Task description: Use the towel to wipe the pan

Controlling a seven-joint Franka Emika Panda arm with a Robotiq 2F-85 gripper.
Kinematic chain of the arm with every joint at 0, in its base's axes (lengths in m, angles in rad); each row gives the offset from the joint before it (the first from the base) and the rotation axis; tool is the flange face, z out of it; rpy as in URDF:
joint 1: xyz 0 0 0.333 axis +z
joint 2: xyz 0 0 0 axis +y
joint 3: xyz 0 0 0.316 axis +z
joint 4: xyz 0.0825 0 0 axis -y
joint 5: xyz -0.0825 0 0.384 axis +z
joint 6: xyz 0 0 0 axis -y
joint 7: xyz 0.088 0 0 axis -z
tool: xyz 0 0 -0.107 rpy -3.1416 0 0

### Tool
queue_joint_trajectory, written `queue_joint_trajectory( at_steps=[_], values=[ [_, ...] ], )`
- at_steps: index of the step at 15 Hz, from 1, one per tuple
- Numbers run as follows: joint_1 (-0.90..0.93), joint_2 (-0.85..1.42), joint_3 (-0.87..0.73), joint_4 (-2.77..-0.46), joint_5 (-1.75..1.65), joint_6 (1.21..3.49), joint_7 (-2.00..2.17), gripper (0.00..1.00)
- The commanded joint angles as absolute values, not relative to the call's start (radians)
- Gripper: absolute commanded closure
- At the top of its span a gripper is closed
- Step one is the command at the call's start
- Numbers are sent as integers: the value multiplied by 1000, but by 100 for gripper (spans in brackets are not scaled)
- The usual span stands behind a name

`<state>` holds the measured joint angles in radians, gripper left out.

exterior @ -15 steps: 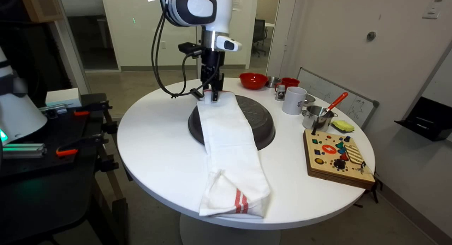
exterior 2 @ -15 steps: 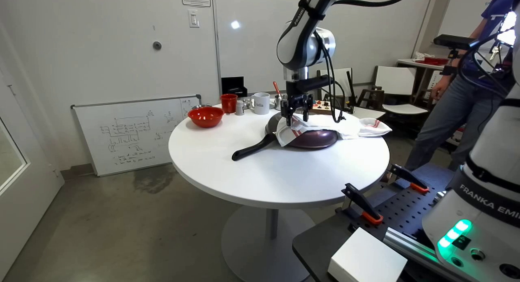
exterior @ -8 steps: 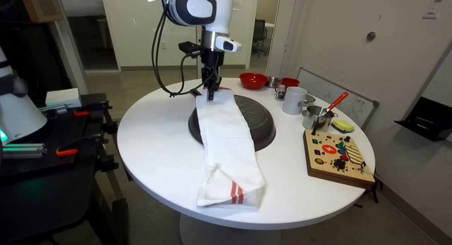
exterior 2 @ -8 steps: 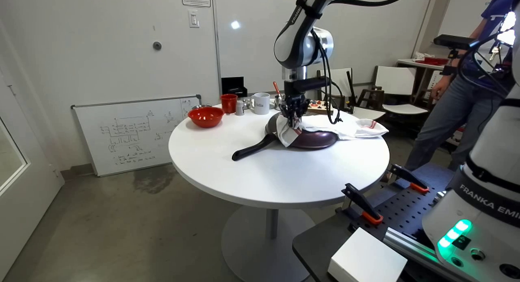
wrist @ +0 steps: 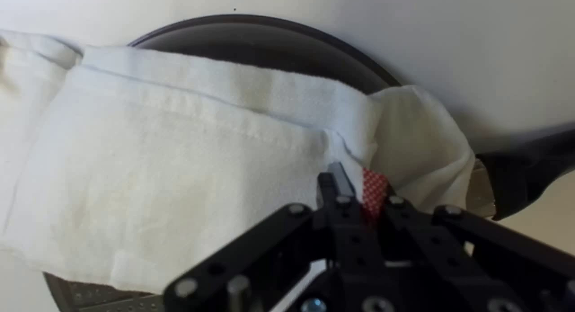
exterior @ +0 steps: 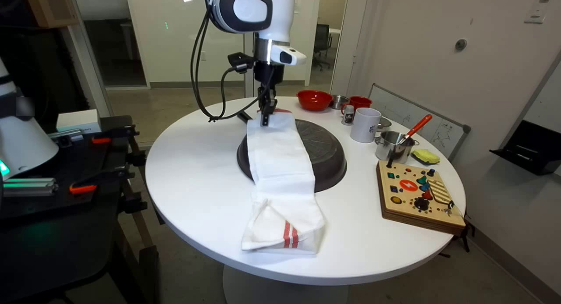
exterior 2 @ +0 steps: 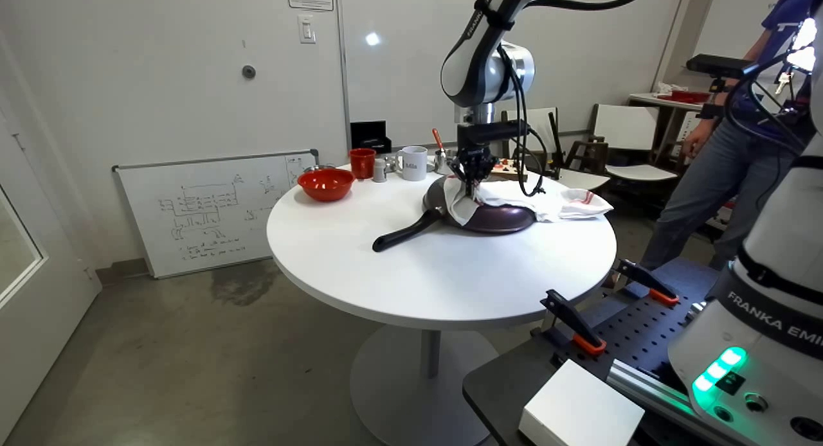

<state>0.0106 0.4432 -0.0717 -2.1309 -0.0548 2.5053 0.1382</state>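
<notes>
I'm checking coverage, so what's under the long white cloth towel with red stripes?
The round dark grey frying pan and, past its edge, the round white table. The pan shows on both sides of the towel; the surfaces it covers can't be seen.

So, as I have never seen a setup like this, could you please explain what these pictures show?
The machine is a white robot arm; the black gripper at its end pinches things. Two pictures are taken from outside the robot, from different places; the third is taken from its wrist, looking down past the gripper. On the round white table are a dark pan, a towel lying partly across it, a red bowl, a white mug, a metal pot and a wooden panel with knobs, among other things. The gripper is shut on the towel; the wrist view shows a red part pinched there.
</notes>
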Motion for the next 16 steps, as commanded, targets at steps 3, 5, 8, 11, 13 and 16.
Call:
queue_joint_trajectory(
  at_steps=[3,5,8,11,13,16],
  values=[
    [-125,500,9,-2066,169,2460,17,95],
    [-194,507,50,-2034,287,2419,-102,95],
    [-294,540,85,-1968,448,2311,-239,95],
    [-358,578,94,-1905,568,2188,-317,95],
    [-359,592,75,-1871,583,2147,-326,95],
    [-326,602,41,-1823,512,2115,-300,94]
  ],
)
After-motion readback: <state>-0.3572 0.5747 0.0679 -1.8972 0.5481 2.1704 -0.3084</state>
